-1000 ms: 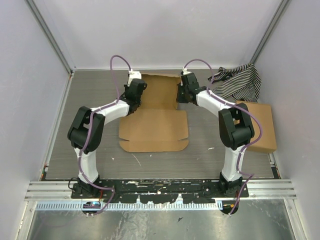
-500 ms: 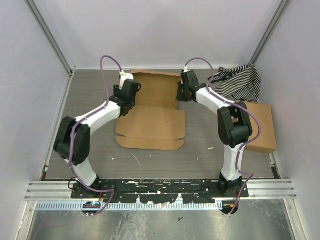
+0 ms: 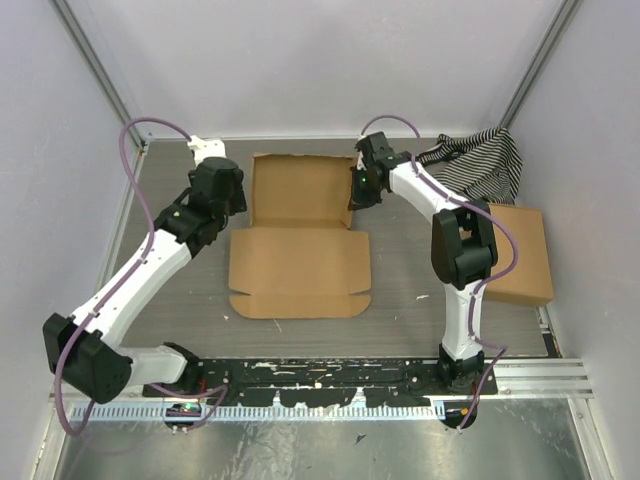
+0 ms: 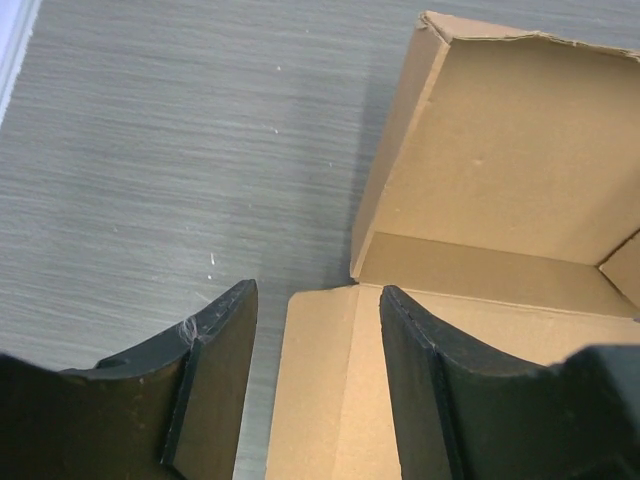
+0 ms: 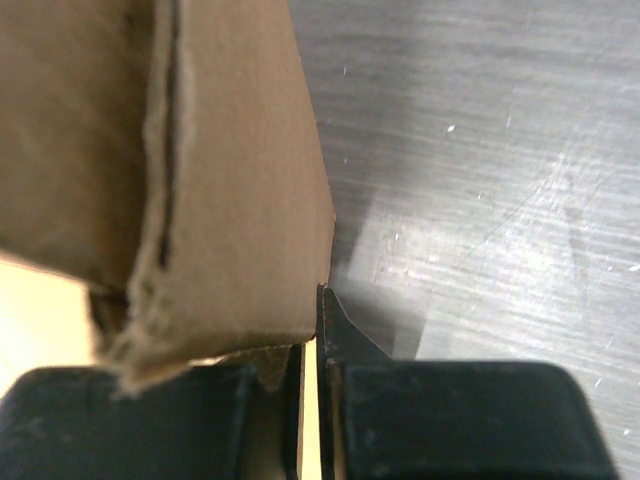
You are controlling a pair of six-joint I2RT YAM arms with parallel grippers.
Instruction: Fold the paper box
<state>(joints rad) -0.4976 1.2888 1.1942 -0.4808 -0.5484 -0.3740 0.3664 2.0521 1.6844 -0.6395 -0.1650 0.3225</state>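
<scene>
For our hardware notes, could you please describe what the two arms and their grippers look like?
The left arm and right arm have white links with black joint housings. A purple cable runs along each, looping above the wrist. The left gripper and right gripper have flat, matte-black fingers. No markings are legible.

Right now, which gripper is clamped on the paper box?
The right gripper, shut on the paper box's raised right-hand wall. The left gripper hangs open by the box's left side, gripping nothing.
</scene>
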